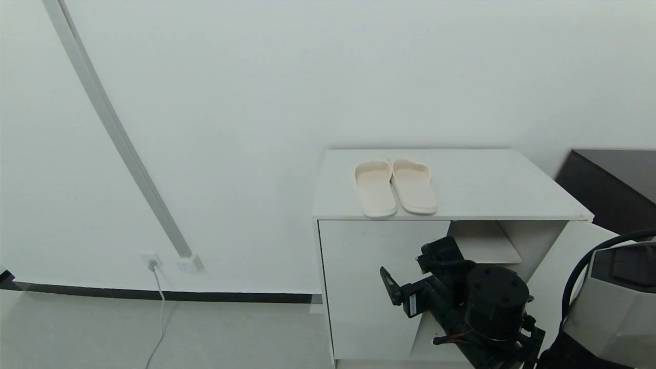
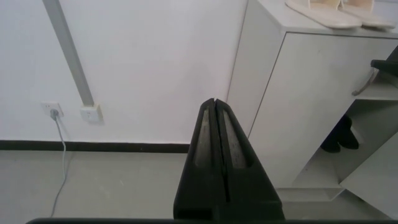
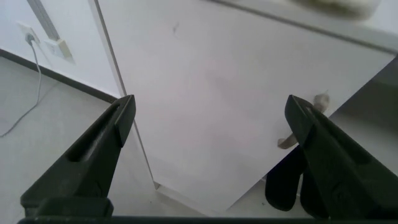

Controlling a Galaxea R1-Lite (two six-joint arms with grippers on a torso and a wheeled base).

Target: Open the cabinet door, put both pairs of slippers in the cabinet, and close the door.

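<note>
Right door (image 1: pixel 569 266) stands open; a dark pair (image 2: pixel 341 134), we think, is shelved inside. Cream slippers (image 1: pixel 394 187) sit on the cabinet top (image 1: pixel 487 184). Right gripper (image 3: pixel 210 109) gapes wide, left gripper (image 2: pixel 214 102) is pressed together. Next, we judge: rise and grasp the cream pair.

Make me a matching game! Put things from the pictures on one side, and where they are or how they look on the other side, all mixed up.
Things
1. white slippers
2. dark slippers
3. left gripper
4. right gripper

Place or state
A. open
B. inside the cabinet
C. shut
D. on top of the cabinet

Pairs: 1-D, 2-B, 3-C, 4-A
</note>
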